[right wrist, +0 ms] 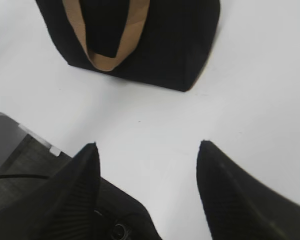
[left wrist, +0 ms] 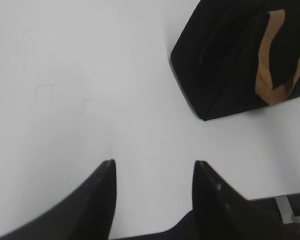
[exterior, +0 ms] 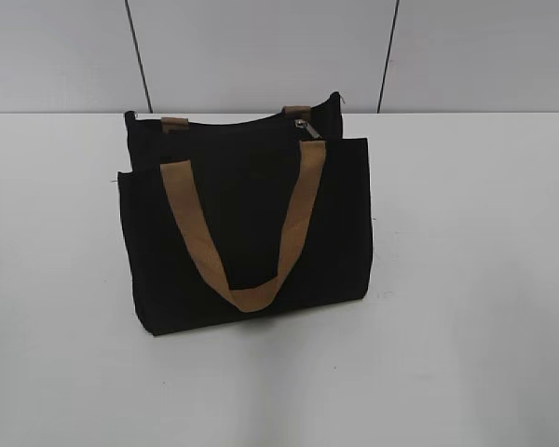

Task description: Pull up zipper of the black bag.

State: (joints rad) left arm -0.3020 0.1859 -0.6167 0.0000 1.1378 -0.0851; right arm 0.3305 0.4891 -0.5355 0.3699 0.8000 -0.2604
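— Zipper position? Where is it seen?

— Black zipper line (exterior: pixel 233 119) is seen along the top edge of the boxy black fabric tote bag (exterior: pixel 247 223), its small silver metal pull tab (exterior: pixel 304 124) lying at about one o'clock from the bag's centre. The bag is stood upright on the white table (exterior: pixel 475 279), a tan webbing strap handle (exterior: pixel 247 233) draped down its front.

— And the grippers?

— Left gripper (left wrist: pixel 154 167) is held wide apart above bare table, the bag at one o'clock. Right gripper (right wrist: pixel 147 146) is likewise spread, nothing gripped, the bag at twelve o'clock.
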